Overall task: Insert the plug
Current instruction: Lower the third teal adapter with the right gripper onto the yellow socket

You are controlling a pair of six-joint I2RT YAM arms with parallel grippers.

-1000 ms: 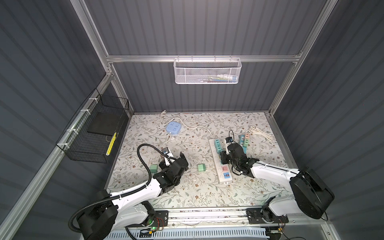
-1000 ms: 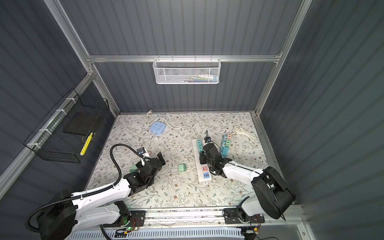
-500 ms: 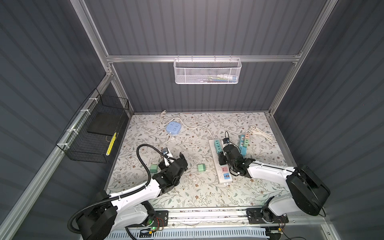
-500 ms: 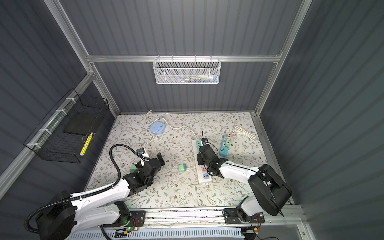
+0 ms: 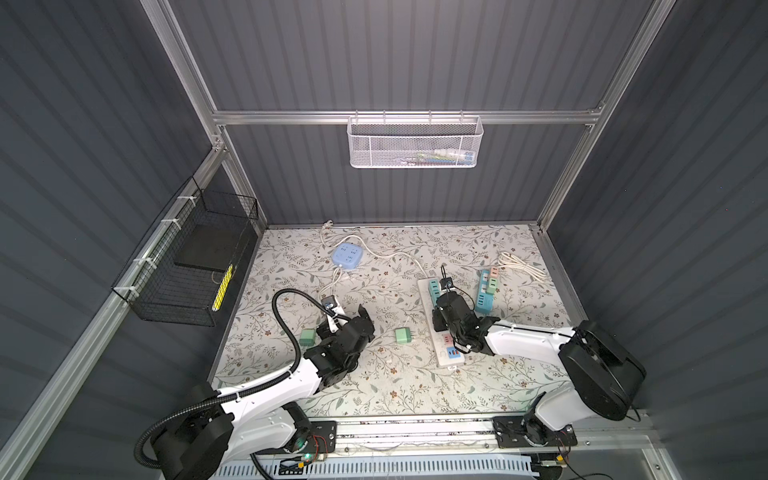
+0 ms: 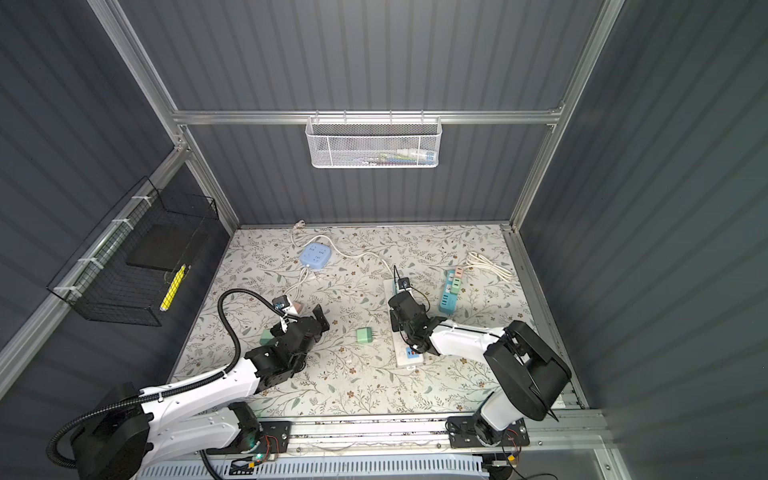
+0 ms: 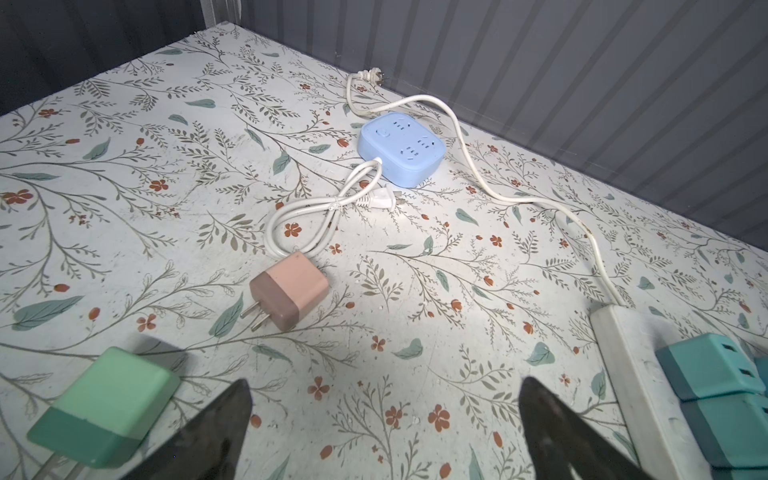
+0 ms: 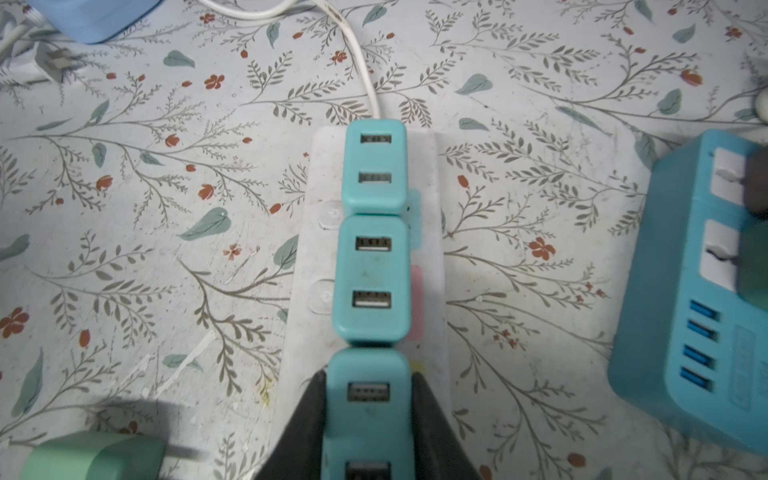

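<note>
Item under task: the teal plug [image 8: 368, 411] stands over the white power strip [image 8: 305, 291], third in a row along it. It touches the nearer of the two seated teal plugs [image 8: 372, 282], which occupy the sockets toward the strip's cord end. The right gripper [image 8: 368, 388] has its fingers [image 8: 301, 440] drawn narrow on the plug's two flanks. Whether the pins are fully home cannot be told, since the plug's own body and the fingers hide its base and the socket beneath. Judgement: alignment over the strip is done and insertion is at or near its end. What is left is to confirm the seat, press down once more if needed, and let go. The left gripper [image 7: 385, 386] is well apart from the strip, over bare bench [image 7: 124, 187], with its fingers [image 7: 232, 415] spread wide and holding nothing. Loose on the bench on that same side of the strip are a pink plug [image 7: 291, 291], a green plug [image 7: 104, 407] and a second green plug [image 5: 402, 335], the last nearest the strip. A turquoise strip [image 8: 698, 299] lies on the opposite side, apart from the white one. If the task covers the loose plugs, none of them is in hand.
</note>
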